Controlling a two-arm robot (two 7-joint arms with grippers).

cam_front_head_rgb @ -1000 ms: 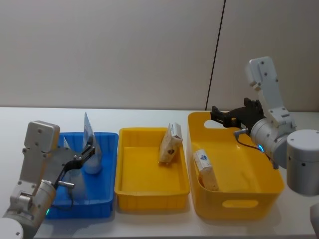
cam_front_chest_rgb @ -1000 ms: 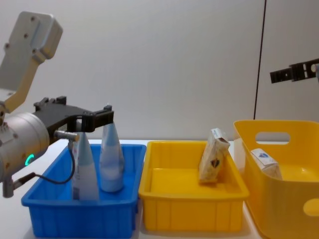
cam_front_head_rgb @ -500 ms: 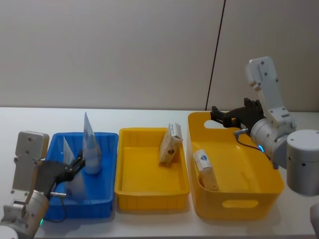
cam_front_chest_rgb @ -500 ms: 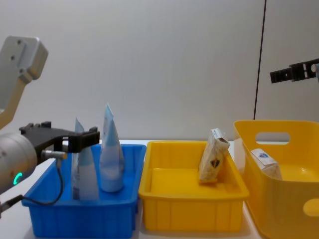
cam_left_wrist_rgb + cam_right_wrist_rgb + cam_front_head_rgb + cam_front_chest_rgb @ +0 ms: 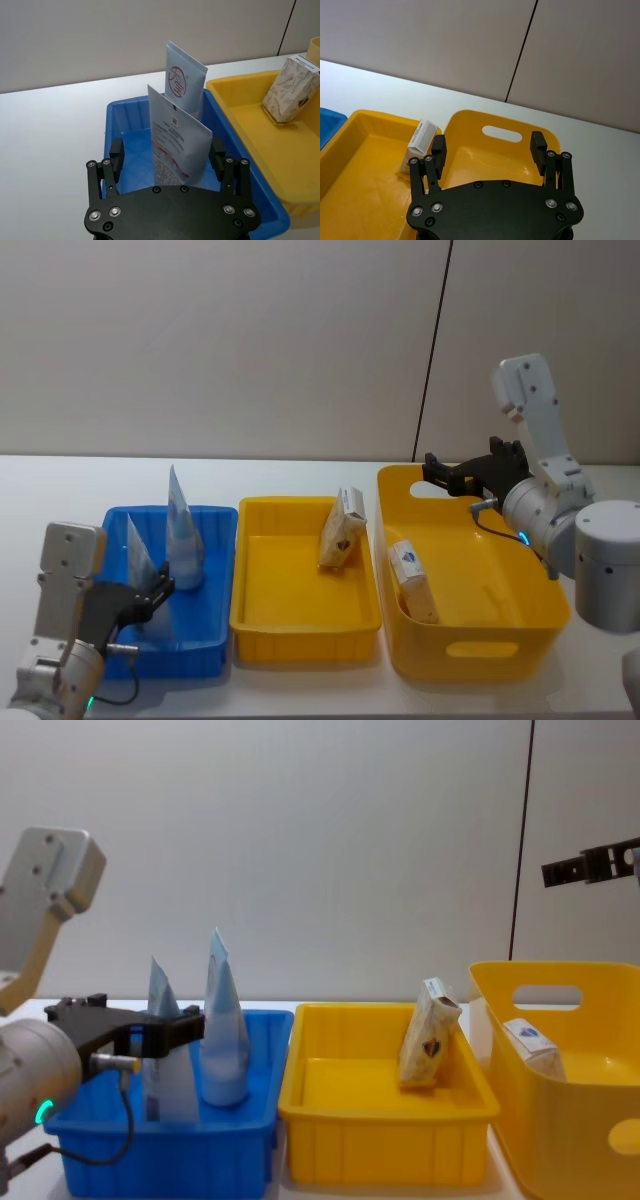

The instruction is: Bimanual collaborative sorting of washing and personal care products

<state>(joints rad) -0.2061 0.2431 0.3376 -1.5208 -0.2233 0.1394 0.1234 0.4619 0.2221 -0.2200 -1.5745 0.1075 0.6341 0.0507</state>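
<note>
**Checking Product Positions and Gripper States**

Two tubes stand upright in the blue bin, long axes vertical, flat crimped tips up. The far tube is the taller; the near tube stands just beside it, toward the robot.

The packet stands on end in the tray, its top tilted against the right wall. The carton lies in the basket, propped against the left wall, blue emblem on its raised far end.

The left gripper sits low at the bin's near left corner, fingers spread wide and holding nothing. The right gripper hangs above the basket's far left rim, fingers also wide apart and empty.

View notes:
- Left wrist view adds the print: a red round mark on the far tube, small text and a code square on the near tube. It frames the near tube between the fingers; contact cannot be told.
- Chest view gives the side profile: both tips rise above the bin rim.
- Right wrist view adds the basket's handle slot.
</note>
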